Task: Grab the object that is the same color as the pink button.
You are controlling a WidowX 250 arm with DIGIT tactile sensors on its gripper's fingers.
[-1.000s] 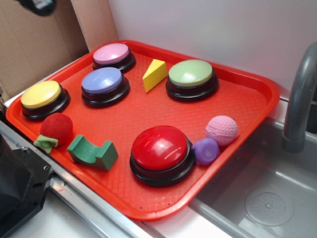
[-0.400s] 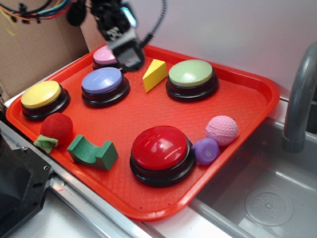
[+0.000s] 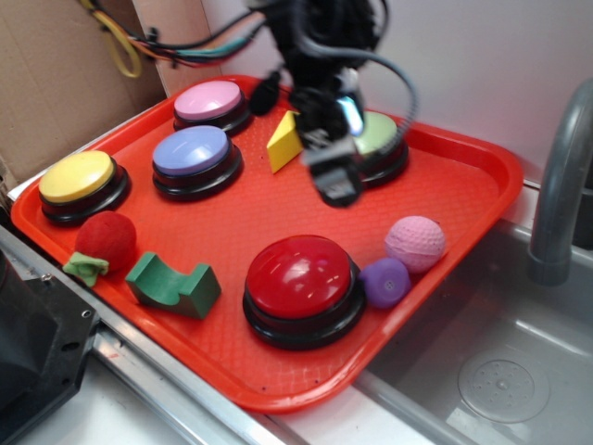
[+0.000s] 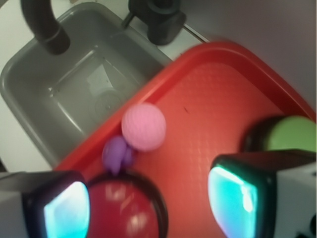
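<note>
The small pale pink dimpled ball lies near the right edge of the red tray, touching a smooth purple blob. In the wrist view the ball is ahead of the jaws, above the purple blob. The pink button stands at the tray's back left. My gripper hangs over the middle of the tray, left of the ball and behind the big red button. It is open and empty, its fingers wide apart.
Lavender-blue, yellow and green buttons, a yellow wedge, a fuzzy red ball and a green block sit on the tray. A grey sink with a faucet lies right.
My gripper has moved from the tray's back left, near the pink button, rightward and forward to the tray's middle. The objects have not moved.
</note>
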